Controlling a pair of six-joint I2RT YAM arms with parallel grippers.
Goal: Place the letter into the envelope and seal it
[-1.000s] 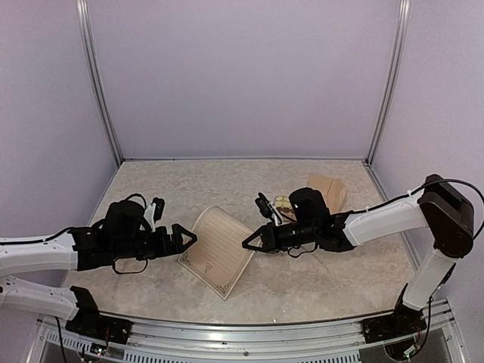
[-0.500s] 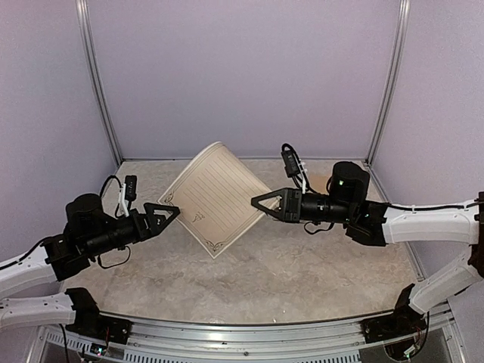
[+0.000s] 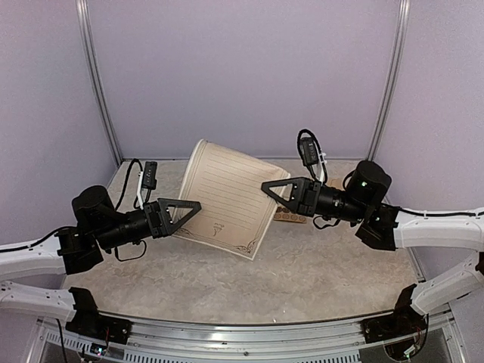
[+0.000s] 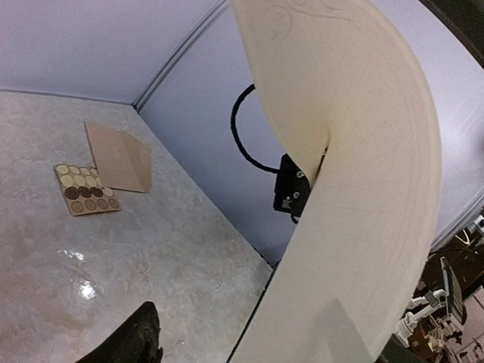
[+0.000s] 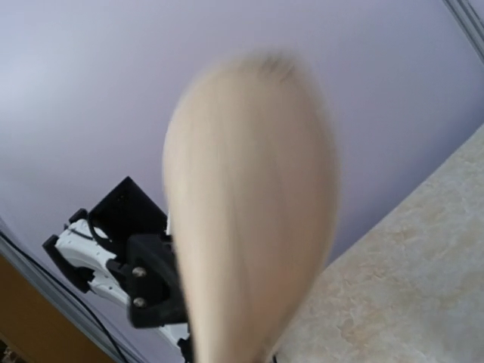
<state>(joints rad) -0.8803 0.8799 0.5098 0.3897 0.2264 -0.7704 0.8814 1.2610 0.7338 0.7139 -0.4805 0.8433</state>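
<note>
Left hand point(image 3: 195, 204) open, right hand point(image 3: 266, 185) pinching airborne letter point(image 3: 227, 189), apparently bowed

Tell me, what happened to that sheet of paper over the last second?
The letter went from lying on the table to hanging in the air, lifted by the right pincer, gripping one side edge. Both arms rose and moved away from their bases, and the sheet now bows. The sticker card and the brown envelope stayed on the table.
</note>
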